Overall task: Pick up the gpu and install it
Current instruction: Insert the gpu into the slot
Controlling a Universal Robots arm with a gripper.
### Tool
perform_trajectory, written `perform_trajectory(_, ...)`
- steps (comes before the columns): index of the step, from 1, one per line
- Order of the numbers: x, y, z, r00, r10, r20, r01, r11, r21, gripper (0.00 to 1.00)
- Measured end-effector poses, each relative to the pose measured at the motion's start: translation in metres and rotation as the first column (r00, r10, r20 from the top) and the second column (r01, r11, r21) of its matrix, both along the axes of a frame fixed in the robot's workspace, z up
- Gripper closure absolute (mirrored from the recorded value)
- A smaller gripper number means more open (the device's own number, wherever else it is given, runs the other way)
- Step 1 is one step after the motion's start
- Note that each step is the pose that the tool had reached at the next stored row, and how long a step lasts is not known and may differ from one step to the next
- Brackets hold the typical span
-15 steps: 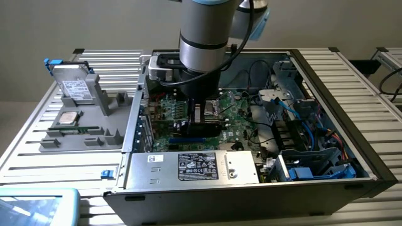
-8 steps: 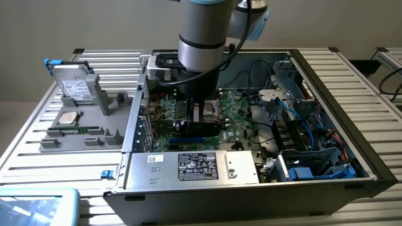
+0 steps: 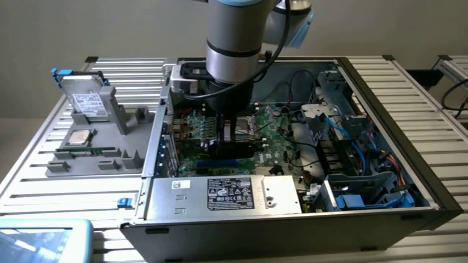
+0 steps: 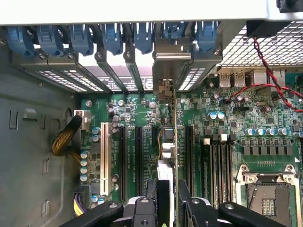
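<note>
Clearly, gpu (image 4: pixel 171 71) stands clamped between jaws.

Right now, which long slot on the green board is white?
The PCI slot nearest the yellow cable bundle; every other long slot is black.

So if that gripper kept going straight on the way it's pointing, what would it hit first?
Probably the green motherboard: the gripper points straight at it, and the gpu it holds, sticking out ahead, would likely touch first; depth is unclear.
</note>
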State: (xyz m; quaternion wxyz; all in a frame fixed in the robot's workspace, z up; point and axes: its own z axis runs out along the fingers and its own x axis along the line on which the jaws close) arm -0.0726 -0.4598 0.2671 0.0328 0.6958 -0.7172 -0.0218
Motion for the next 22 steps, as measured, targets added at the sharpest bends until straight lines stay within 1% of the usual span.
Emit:
perform_trajectory(1, 0.000, 0.0013, 0.0000, 1.0000, 0.000, -0.0001, 0.000, 1.0000, -0.0002, 0.72)
perform_trajectory(4, -0.001, 0.0015, -0.0013, 1.0000, 0.000, -0.0001, 0.000, 1.0000, -0.0002, 0.72)
perform_trajectory(10, -0.002, 0.0020, -0.0071, 1.0000, -0.001, -0.0002, 0.001, 1.0000, -0.0002, 0.72)
perform_trajectory(14, -0.003, 0.0053, -0.0084, 1.0000, -0.002, -0.0002, 0.002, 1.0000, -0.0002, 0.72)
perform_trajectory(22, -0.006, 0.0056, -0.0111, 1.0000, -0.002, -0.0002, 0.002, 1.0000, -0.0003, 0.72)
